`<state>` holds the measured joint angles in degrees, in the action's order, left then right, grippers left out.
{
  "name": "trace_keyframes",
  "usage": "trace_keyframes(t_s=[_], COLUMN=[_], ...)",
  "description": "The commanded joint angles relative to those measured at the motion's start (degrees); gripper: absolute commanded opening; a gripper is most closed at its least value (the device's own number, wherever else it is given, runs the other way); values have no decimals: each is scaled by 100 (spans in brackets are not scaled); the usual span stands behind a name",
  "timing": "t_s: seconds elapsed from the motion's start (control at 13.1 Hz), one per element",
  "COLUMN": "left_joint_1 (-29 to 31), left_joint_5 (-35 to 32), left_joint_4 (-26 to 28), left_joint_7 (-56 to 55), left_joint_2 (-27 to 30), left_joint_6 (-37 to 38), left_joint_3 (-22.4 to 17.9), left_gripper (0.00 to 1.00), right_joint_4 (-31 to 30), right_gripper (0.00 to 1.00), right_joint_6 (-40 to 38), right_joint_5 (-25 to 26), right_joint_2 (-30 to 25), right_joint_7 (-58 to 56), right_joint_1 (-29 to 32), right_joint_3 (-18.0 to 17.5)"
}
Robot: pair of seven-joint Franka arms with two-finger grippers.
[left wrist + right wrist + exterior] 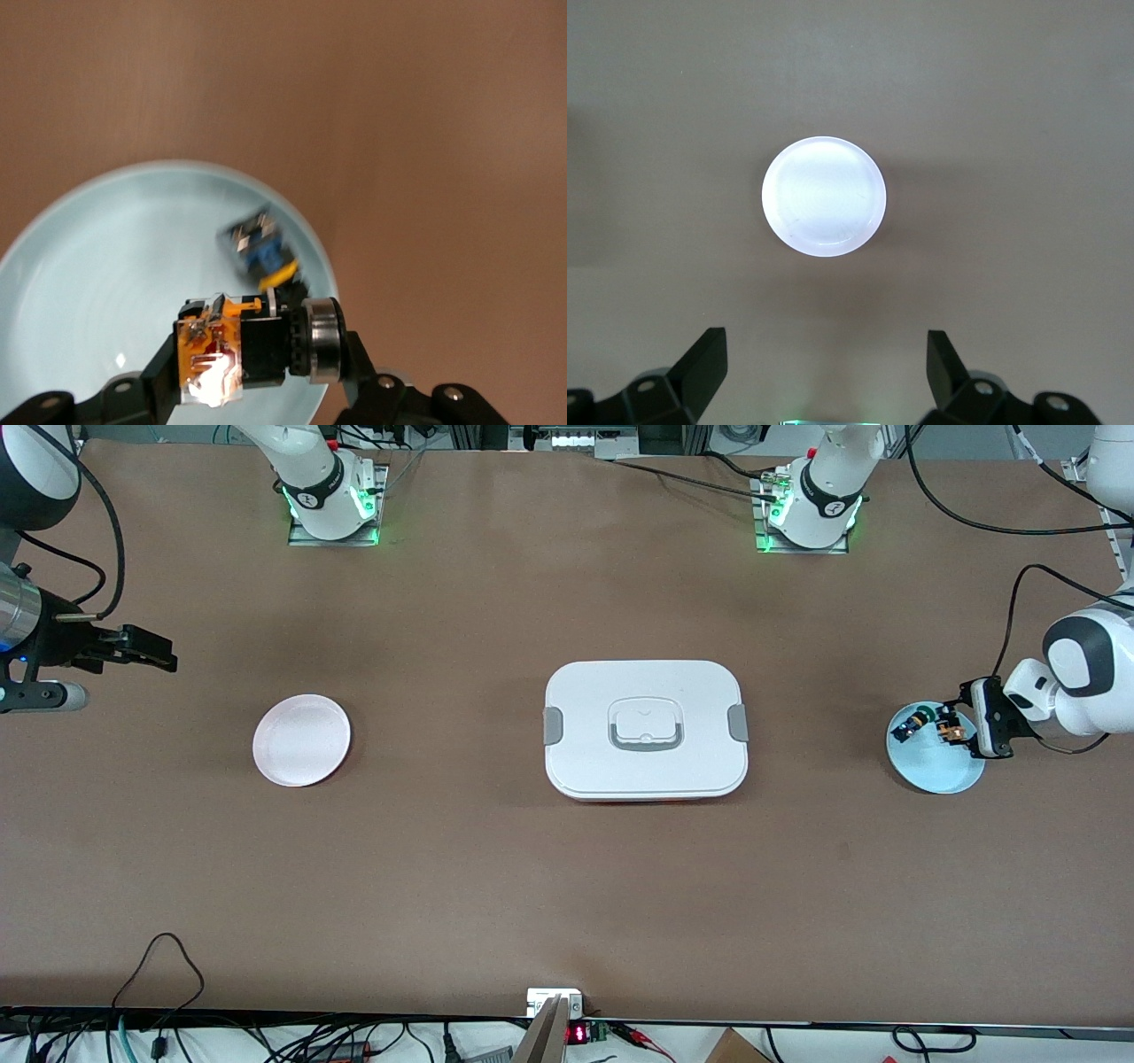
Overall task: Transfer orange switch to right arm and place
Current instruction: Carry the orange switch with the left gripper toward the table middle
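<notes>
The orange switch (252,350) is a small black push-button part with a translucent orange-tan body and a silver ring at its button end. It lies sideways, clamped between the fingers of the left gripper (257,372), low over the pale blue plate (930,766) at the left arm's end of the table. No readable writing shows on it. Beside it on the same plate lies a second small part (261,248) with a blue body. The left arm (1076,669) reaches in from that table edge with its wrist bent down toward the plate. A white lidded box (646,729) with grey latches sits at the table's middle. A white plate (301,740) lies toward the right arm's end. The right gripper (146,651) waits high above that end, fingers spread apart and holding nothing.
</notes>
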<state>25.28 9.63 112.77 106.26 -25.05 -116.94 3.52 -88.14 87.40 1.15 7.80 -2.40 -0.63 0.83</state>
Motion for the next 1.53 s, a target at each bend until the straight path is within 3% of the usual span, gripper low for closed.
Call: trace_keyframes(t_s=[0.0,0.46,0.69,0.99,1.45], left_joint_1=[-347,-1244,-2077,-3177,-4285], left_joint_5=[1220,4743,6528,9156,9829], left_joint_4=[-254,-440,-431,-562,-1519], left_joint_7=[429,756,748,616,9], left_joint_2=[106,115,62,44,-96], left_joint_6=[1011,3235,3564,2996,1185], left_joint_3=[-18,227,236,569,650], left_gripper=[0,0,0,0,0], right_joint_4=[-98,-510,-748,-1143,-1495], right_gripper=[100,100,100,100,100], right_joint_6=[49,66,137,146,22], right_joint_5=[-245,-1527,-2125,-3715,-5991], right_joint_2=[-59,-50,-50,11,231], right_joint_7=[-59,-68,-68,-68,-164], right_joint_1=[-16,-8,-8,-16,-87], right_joint_3=[-12,-12,-12,-12,-12])
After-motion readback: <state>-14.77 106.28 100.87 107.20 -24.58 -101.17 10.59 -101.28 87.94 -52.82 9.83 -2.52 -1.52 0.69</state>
